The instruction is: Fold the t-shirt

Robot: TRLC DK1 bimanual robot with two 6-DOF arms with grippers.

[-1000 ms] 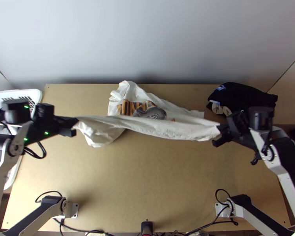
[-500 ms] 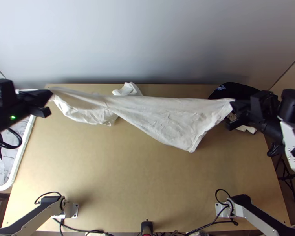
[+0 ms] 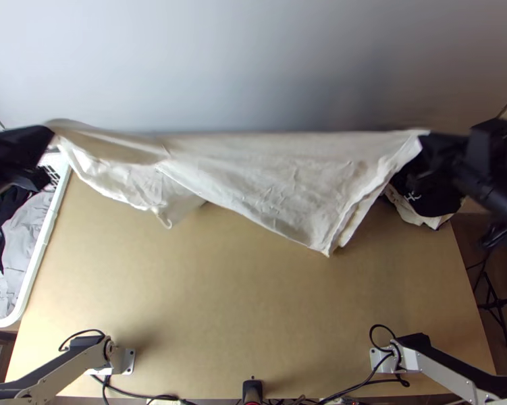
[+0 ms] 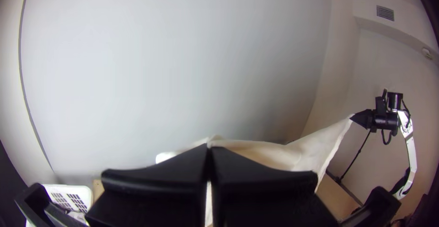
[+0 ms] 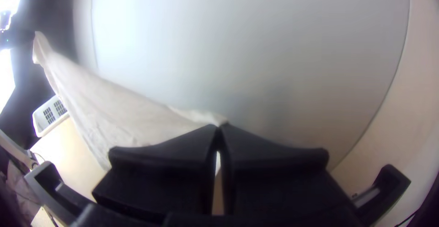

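In the top view the white t-shirt (image 3: 253,182) hangs stretched between both grippers, its lower edge drooping toward the table. My left gripper (image 3: 49,135), at the upper left, is shut on one corner; my right gripper (image 3: 423,140), at the upper right, is shut on another. The left wrist view has the left gripper (image 4: 208,148) closed with white cloth (image 4: 274,154) at its tips. Cloth (image 5: 119,117) runs from the right gripper (image 5: 219,128) across the right wrist view, fingers together. The printed side is hidden.
A white basket (image 3: 47,236) holding grey and black clothes stands at the table's left. Black and cream clothes (image 3: 429,202) lie at the back right corner of the wooden table (image 3: 253,317). A pale wall (image 3: 253,61) rises behind.
Both grippers have moved apart and up the picture, drawing the t-shirt's upper edge taut. Its print, seen earliest, is now covered, and more of the basket and dark clothes is exposed.
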